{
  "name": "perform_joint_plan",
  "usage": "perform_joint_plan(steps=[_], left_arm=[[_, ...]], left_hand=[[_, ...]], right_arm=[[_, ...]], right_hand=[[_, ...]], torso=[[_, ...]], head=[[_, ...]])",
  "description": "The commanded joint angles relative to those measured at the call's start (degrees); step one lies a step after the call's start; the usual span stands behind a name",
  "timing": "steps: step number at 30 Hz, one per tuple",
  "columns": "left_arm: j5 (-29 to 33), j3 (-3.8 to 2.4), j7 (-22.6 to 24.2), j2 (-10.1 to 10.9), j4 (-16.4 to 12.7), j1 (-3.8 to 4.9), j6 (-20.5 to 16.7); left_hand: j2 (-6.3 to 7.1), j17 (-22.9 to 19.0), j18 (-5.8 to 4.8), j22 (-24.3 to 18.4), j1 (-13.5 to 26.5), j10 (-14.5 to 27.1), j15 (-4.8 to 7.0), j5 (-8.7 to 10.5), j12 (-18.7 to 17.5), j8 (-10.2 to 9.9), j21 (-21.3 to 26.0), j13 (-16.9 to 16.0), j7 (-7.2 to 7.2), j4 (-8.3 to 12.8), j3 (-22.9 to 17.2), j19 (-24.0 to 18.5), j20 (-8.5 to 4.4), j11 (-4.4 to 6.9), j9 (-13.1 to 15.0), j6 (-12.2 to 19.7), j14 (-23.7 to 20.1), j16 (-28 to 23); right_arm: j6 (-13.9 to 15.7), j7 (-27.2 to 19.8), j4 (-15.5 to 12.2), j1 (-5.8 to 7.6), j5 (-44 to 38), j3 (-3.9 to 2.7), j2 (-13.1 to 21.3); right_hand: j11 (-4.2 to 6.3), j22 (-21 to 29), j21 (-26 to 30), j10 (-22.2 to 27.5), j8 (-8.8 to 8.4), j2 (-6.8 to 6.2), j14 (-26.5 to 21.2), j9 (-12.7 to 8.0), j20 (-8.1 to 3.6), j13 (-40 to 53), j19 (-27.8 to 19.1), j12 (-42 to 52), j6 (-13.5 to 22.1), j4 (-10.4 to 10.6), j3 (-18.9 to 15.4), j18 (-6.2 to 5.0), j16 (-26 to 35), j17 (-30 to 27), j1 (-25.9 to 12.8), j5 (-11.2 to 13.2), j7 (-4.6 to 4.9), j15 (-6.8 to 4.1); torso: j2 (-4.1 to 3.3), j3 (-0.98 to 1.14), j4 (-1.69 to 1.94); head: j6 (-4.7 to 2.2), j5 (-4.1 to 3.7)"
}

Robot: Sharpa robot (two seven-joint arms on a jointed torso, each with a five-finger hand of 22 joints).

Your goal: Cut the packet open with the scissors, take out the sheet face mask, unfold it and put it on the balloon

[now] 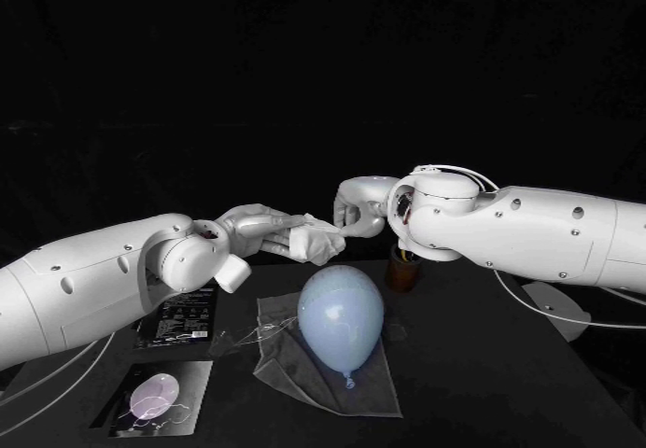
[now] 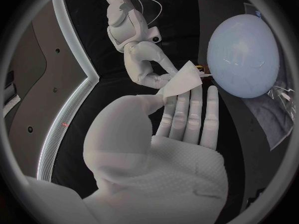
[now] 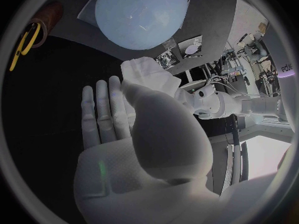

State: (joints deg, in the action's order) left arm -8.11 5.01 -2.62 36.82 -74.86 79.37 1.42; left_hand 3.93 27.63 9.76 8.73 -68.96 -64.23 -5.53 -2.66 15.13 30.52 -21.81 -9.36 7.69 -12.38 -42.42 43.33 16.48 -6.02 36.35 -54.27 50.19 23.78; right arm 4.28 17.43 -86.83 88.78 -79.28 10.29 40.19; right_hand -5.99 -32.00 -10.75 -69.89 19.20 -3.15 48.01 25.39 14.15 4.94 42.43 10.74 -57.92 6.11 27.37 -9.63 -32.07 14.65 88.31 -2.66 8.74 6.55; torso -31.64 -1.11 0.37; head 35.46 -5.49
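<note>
A folded white sheet mask (image 1: 314, 241) hangs in the air between my two hands, above the far end of the pale blue balloon (image 1: 341, 315). My left hand (image 1: 256, 231) pinches the mask (image 2: 186, 78) between thumb and a finger, with the other fingers straight. My right hand (image 1: 361, 207) meets it from the other side, and its thumb presses an edge of the mask (image 3: 148, 70). The balloon (image 2: 243, 52) lies on a grey cloth. The black packet (image 1: 179, 317) lies flat under my left arm. The yellow-handled scissors (image 3: 24, 44) stand in a brown holder (image 1: 401, 271).
A dark card with a balloon picture (image 1: 155, 397) lies at the front left of the table. The brown holder stands just behind the balloon, under my right wrist. White cables (image 1: 539, 313) trail from my right arm over the table's right side.
</note>
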Motion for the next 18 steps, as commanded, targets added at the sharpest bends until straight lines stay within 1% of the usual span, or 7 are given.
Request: perform_joint_plan(steps=[1,5,11,13,16,17,18], left_arm=[[1.22,-0.07,-0.06,-0.15,-0.09,0.11,1.60],[1.25,-0.07,-0.49,-0.17,-0.07,0.11,1.98],[1.26,-0.06,-0.58,-0.26,-0.04,0.12,1.82],[1.27,-0.06,-0.49,-0.28,-0.05,0.12,1.75],[1.53,-0.06,0.02,-0.25,-0.12,0.12,1.51],[1.63,-0.06,0.28,-0.24,-0.11,0.12,1.40],[1.78,-0.06,0.52,-0.23,-0.10,0.12,1.34]], left_hand=[[0.15,-0.22,0.44,-0.23,0.66,-0.49,0.10,-0.11,0.23,0.36,0.55,-0.04,-0.07,-0.58,0.47,0.60,-0.03,0.03,0.18,-0.50,0.25,0.13],[0.34,-0.57,0.42,-0.66,1.32,-0.50,0.14,-0.11,0.21,0.78,1.14,0.04,-0.32,-1.78,2.27,0.89,-0.02,0.13,0.48,-1.17,0.17,0.01],[0.50,-1.02,0.36,-1.17,0.00,0.21,-0.01,-0.13,-0.23,0.16,1.85,0.29,-0.12,-1.93,3.61,1.18,0.00,-0.01,0.37,-0.23,-0.36,-0.32],[0.70,-1.27,0.34,-1.46,-1.61,0.70,-0.18,-0.13,-0.54,-0.47,2.25,0.48,0.22,-1.37,4.12,1.44,0.00,-0.25,0.17,0.53,-0.56,-0.43],[1.45,-1.72,0.32,-1.99,-5.54,1.59,-0.57,-0.07,-1.25,-1.46,2.95,0.98,0.94,0.79,4.85,1.94,-0.01,-0.88,0.03,1.96,-0.71,-0.48],[1.59,-1.88,0.31,-2.13,-7.28,1.78,-0.73,-0.11,-1.47,-2.02,3.13,1.17,1.31,2.03,4.82,2.10,-0.02,-1.06,-0.05,3.08,-0.73,-0.50],[1.52,-1.95,0.31,-2.18,-7.95,1.95,-0.79,-0.15,-1.61,-2.24,3.20,1.27,1.50,2.49,4.76,2.16,-0.03,-1.17,-0.10,3.51,-0.73,-0.51]], right_arm=[[-0.05,-0.66,0.11,-0.02,2.16,0.01,0.01],[0.31,-0.93,0.15,-0.04,3.42,0.02,0.06],[1.64,-1.64,0.21,-0.13,6.02,0.03,0.04],[2.57,-1.96,0.26,-0.18,6.99,0.03,0.04],[3.93,-2.42,0.42,-0.26,8.92,0.04,0.12],[4.23,-2.54,0.51,-0.29,9.51,0.05,0.14],[4.45,-2.65,0.57,-0.31,9.96,0.06,0.15]], right_hand=[[-0.21,-0.18,-0.41,0.49,0.06,-0.02,0.04,5.15,-0.08,0.00,-0.30,-0.29,0.17,-0.09,0.55,-0.79,-0.35,0.12,-0.62,-0.11,0.30,0.08],[-0.22,-0.24,-0.46,0.52,0.07,-0.03,0.09,5.18,-0.09,-0.01,-0.28,-0.30,0.19,-0.16,0.66,-0.80,-0.39,0.14,-0.72,-0.11,0.31,0.07],[-0.24,-0.38,-0.56,0.57,0.09,-0.05,0.16,5.23,-0.10,-0.02,-0.24,-0.34,0.24,-0.32,0.91,-0.80,-0.47,0.18,-0.94,-0.10,0.34,0.06],[-0.28,-0.50,-0.65,0.66,0.08,-0.06,0.23,5.27,-0.12,-0.06,-0.21,-0.40,0.33,-0.46,1.12,-0.81,-0.53,0.20,-1.12,-0.11,0.38,0.05],[-0.32,-0.61,-0.73,0.75,0.08,-0.10,0.26,5.31,-0.13,-0.08,-0.20,-0.45,0.41,-0.56,1.28,-0.80,-0.58,0.22,-1.32,-0.10,0.42,0.05],[-0.36,-0.66,-0.76,0.85,0.07,-0.14,0.23,5.33,-0.13,-0.12,-0.21,-0.51,0.48,-0.61,1.37,-0.79,-0.57,0.22,-1.45,-0.10,0.46,0.07],[-0.52,-0.79,-0.82,1.33,-0.01,-0.17,0.18,5.37,-0.11,-0.27,-0.27,-0.79,0.75,-0.70,1.63,-0.77,-0.58,0.23,-1.75,-0.10,0.60,0.13]], torso=[[-0.01,0.00,0.01],[-0.01,0.00,0.01],[0.01,0.02,0.02],[0.00,0.01,0.00],[0.00,0.00,-0.03],[0.00,0.00,-0.03],[0.01,0.00,-0.02]], head=[[0.06,0.03],[0.05,0.13],[0.10,0.14],[0.07,0.19],[0.04,0.26],[0.04,0.26],[0.04,0.26]])
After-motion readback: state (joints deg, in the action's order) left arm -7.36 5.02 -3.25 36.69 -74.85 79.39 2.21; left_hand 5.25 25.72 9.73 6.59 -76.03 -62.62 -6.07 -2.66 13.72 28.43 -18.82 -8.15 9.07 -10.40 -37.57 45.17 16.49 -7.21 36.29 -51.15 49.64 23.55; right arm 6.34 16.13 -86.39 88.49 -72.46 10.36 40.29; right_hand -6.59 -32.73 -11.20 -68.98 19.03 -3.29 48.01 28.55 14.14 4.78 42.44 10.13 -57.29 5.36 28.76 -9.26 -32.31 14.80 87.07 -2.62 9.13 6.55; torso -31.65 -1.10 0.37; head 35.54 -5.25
